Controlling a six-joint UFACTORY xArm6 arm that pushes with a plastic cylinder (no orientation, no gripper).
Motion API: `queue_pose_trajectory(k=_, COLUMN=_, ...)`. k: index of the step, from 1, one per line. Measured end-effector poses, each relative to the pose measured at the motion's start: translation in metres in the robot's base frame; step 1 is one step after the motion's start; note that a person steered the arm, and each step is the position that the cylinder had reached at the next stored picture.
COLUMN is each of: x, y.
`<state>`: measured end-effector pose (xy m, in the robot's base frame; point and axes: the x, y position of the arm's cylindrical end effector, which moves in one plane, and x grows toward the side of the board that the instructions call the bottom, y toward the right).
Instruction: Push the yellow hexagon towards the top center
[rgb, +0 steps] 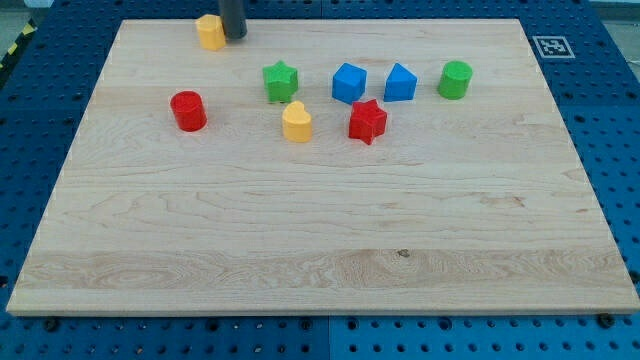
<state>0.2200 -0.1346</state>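
The yellow hexagon (210, 31) sits near the board's top edge, left of centre. My tip (233, 36) is a dark rod coming down from the view's top; its end stands right against the hexagon's right side, touching or nearly touching it.
On the wooden board (320, 250): a red cylinder (188, 110) at left, a green star (281, 81), a yellow heart-like block (297, 122), a red star (367, 121), a blue cube-like block (349, 83), a blue triangular block (400, 82), a green cylinder (455, 79).
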Motion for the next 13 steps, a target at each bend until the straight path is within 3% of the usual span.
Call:
queue_pose_trajectory(k=5, x=0.017, y=0.015)
queue_pose_trajectory(k=7, x=0.007, y=-0.008)
queue_pose_trajectory(k=10, x=0.027, y=-0.011)
queue_pose_trajectory(k=13, x=0.007, y=-0.040)
